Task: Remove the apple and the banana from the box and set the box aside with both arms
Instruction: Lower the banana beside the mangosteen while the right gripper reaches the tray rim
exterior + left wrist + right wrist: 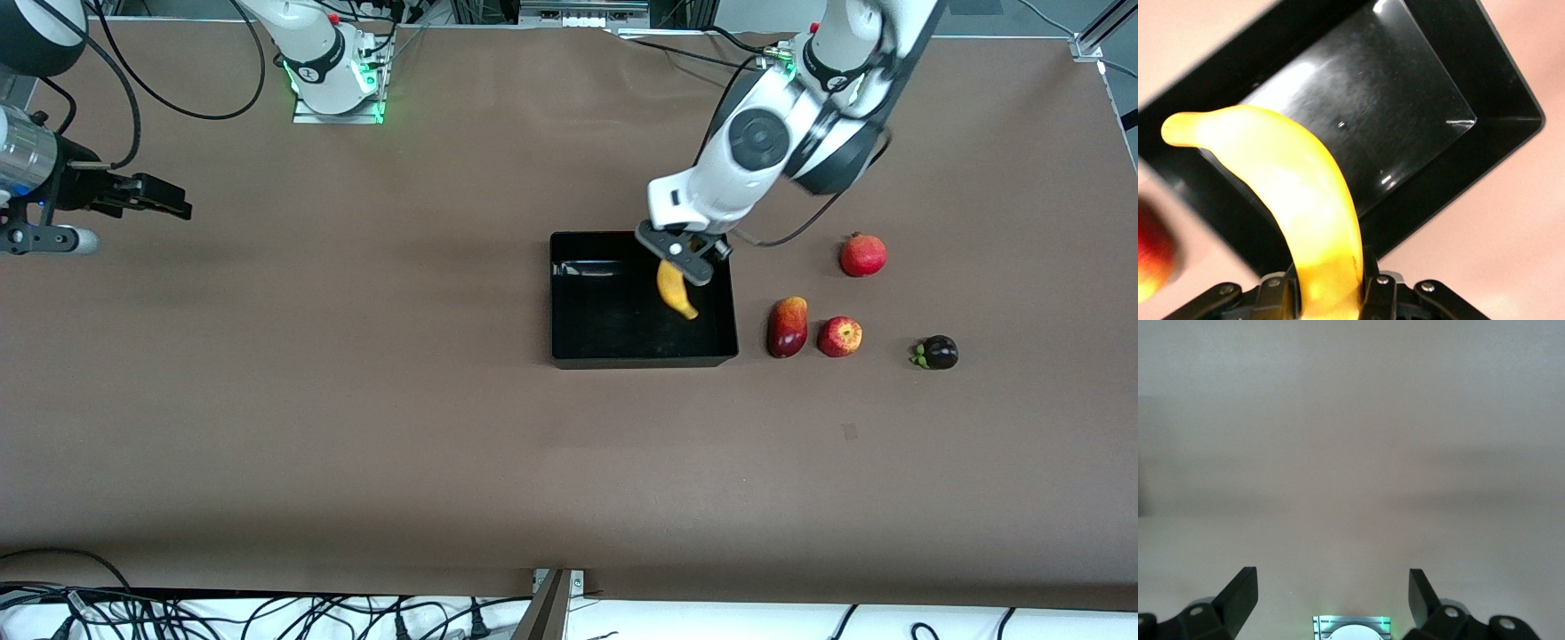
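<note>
Because the banana point(677, 292) must leave the box point(569, 347), the left gripper point(685, 255) is clamped on one end, its free end hanging over the box. The apple point(839, 337) already lies on the table beside the box, toward the left arm's end. The right gripper point(169, 201) waits with jaws apart, well away.

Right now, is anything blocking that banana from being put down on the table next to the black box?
Nothing visible does. The left pincer is shut on the banana, which hangs over the box. The apple and a red-and-yellow fruit lie beside the box toward the left arm's end, with bare table around them.
</note>
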